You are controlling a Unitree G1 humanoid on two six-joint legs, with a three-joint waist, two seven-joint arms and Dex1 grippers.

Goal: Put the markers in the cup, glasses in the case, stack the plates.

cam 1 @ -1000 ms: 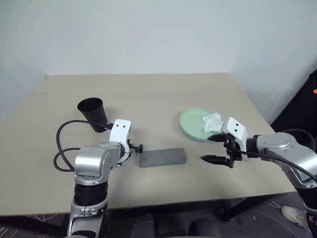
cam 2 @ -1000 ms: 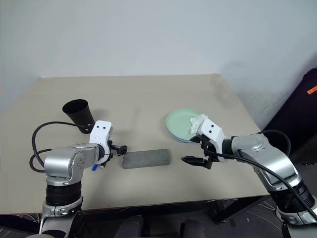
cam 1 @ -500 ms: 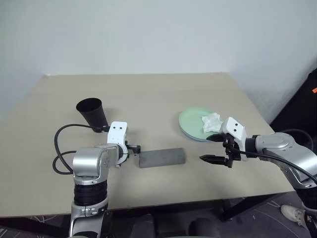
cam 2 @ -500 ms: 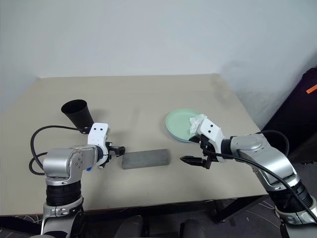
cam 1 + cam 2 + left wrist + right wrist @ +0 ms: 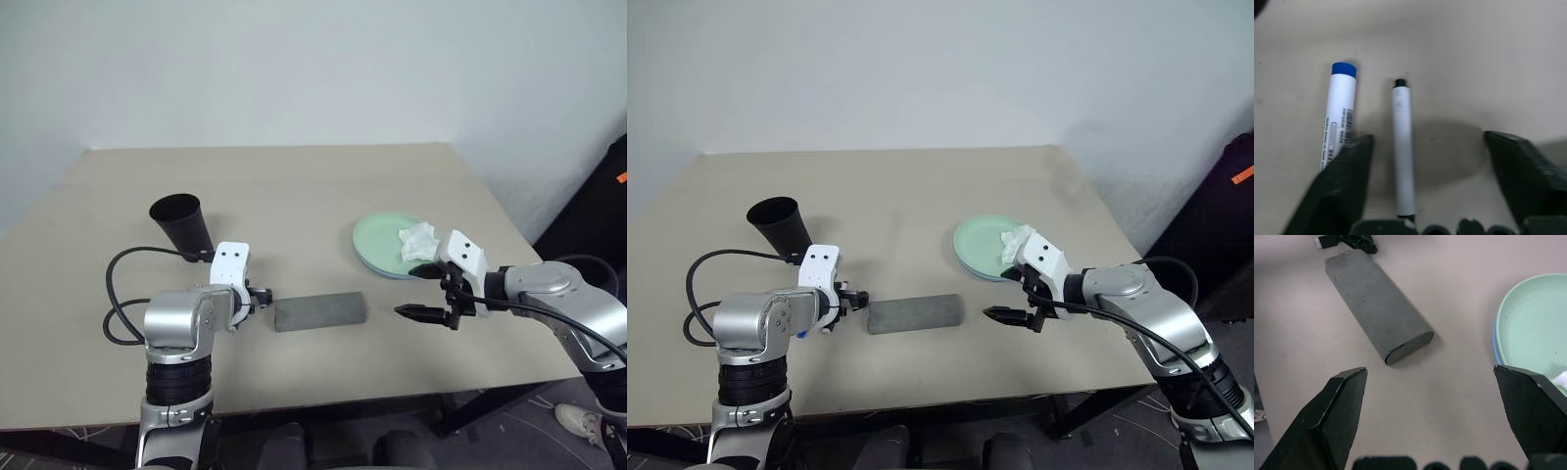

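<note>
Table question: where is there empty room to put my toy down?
The beige table is bare along the far edge, and between the black tapered cup and the mint green plate. It is crowded near the grey case, between both grippers.

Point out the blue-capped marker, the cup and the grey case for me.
blue-capped marker [image 5: 1340,115], left wrist view, middle of its white barrel.
cup [image 5: 186,229], left eye view, its black side wall.
grey case [image 5: 915,313], right eye view, centre of its closed lid.
</note>
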